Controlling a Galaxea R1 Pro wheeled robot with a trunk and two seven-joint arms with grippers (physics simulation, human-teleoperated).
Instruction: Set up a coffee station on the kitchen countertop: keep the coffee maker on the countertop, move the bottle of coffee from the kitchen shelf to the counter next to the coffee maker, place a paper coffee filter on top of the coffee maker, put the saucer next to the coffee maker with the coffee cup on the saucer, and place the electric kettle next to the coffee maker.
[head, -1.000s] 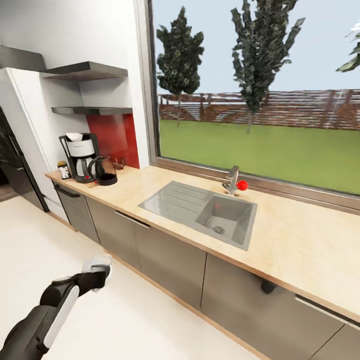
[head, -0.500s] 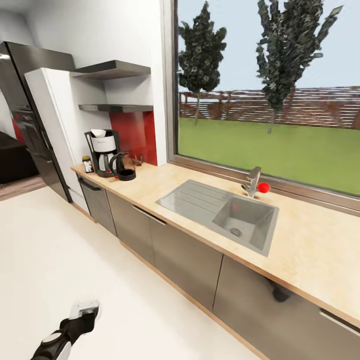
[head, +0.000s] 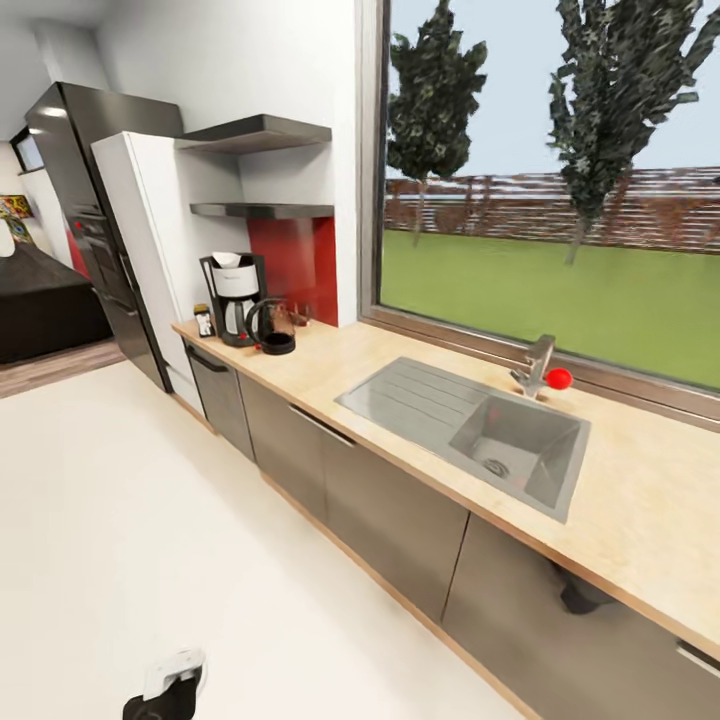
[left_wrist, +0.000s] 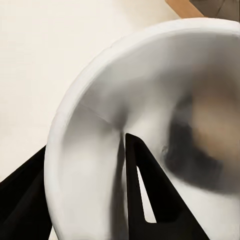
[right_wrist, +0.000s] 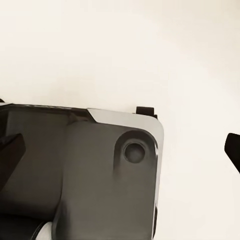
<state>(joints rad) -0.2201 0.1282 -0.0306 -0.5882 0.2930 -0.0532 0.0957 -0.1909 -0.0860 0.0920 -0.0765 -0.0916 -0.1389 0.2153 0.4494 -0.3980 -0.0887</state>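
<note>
Head view: my left gripper (head: 172, 678) carries a small flat round white saucer (left_wrist: 145, 125) low over the floor.
Fingers (left_wrist: 145, 190) clamp its rim; the tall black coffee maker (head: 236, 297), white paper filter (head: 226, 259) on top, stands on the wooden countertop (head: 420, 410) beside the rounded dark glass kettle (head: 272, 328). Right gripper's state: open and empty.

A long wooden countertop (head: 620, 500) runs beneath a wide window. At its far end stands the coffee maker (head: 236, 297) with a paper coffee filter (head: 225, 259) on top, the electric kettle (head: 272, 328) just beside it, and the bottle of coffee (head: 204, 320) on its other side. A sink (head: 520, 450) sits mid-counter.

Bright, even daylight; left wrist view blurred.
</note>
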